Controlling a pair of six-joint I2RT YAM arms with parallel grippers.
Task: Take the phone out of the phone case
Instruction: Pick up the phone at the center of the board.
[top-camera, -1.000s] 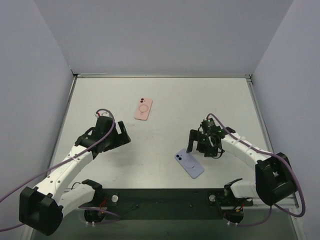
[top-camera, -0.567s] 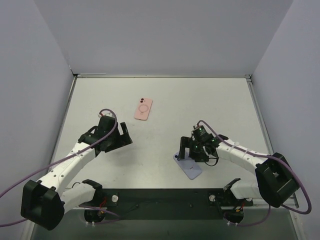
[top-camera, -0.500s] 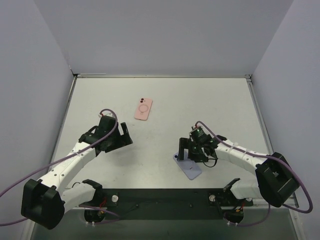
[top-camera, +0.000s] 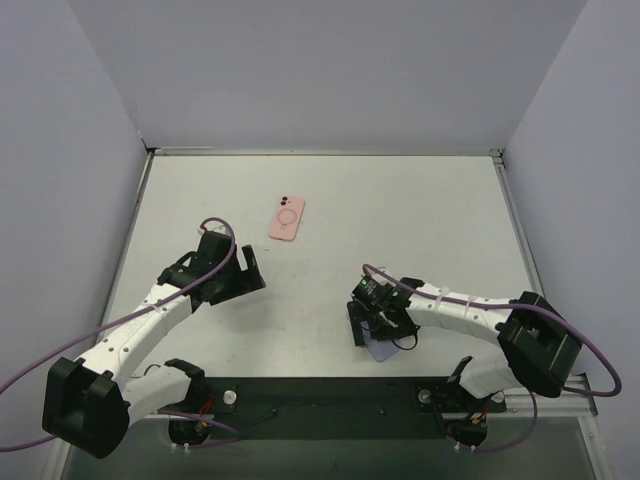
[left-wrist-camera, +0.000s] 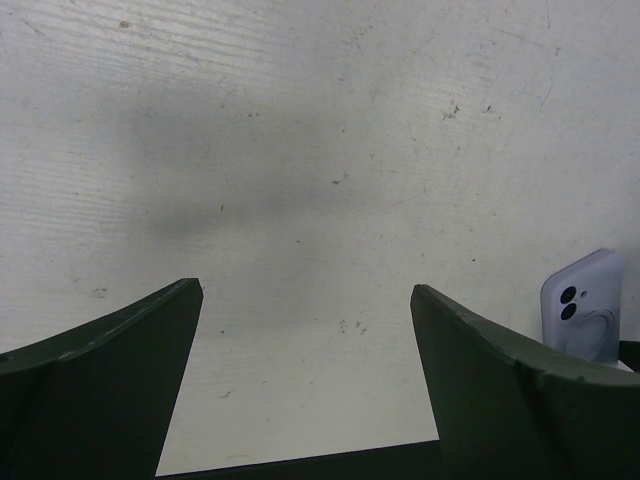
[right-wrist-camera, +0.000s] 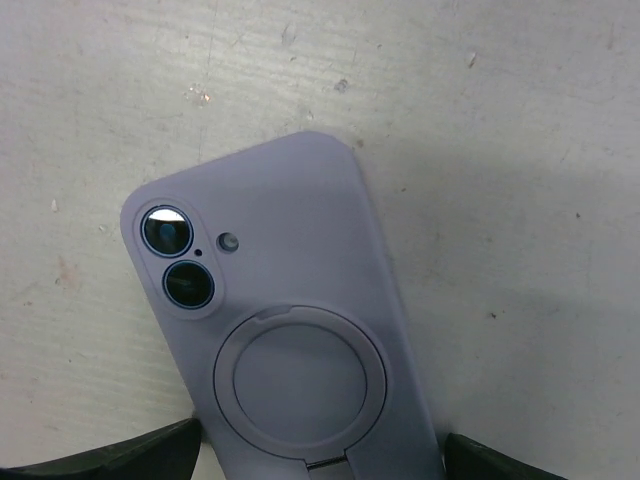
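**Right claw astride the lilac phone, left claw idle**

The right claw (right-wrist-camera: 320, 468) is spread wide and pointed down at the table (right-wrist-camera: 520, 120). Its fingers (right-wrist-camera: 120, 462) stand one on each side of the phone's lower end, just beside its edges. Whether they touch it I cannot tell, but they are not clamped on it.

The phone (right-wrist-camera: 290, 300) lies flat, back up, in its lilac case. Two camera lenses show at the upper left and a round ring sits in the middle of the back. In the top view it lies near the table's front edge, right of centre, mostly hidden under the right claw (top-camera: 372, 322), with only a corner (top-camera: 385, 347) showing.

The left claw (left-wrist-camera: 305, 400) is also spread wide and holds nothing, with bare table between its fingers (left-wrist-camera: 100, 390). It hangs left of centre (top-camera: 250, 272), well apart from the phone, which shows at the right edge of its own camera (left-wrist-camera: 585, 310).

A pink case (top-camera: 286, 218) lies farther back, beyond the left claw.
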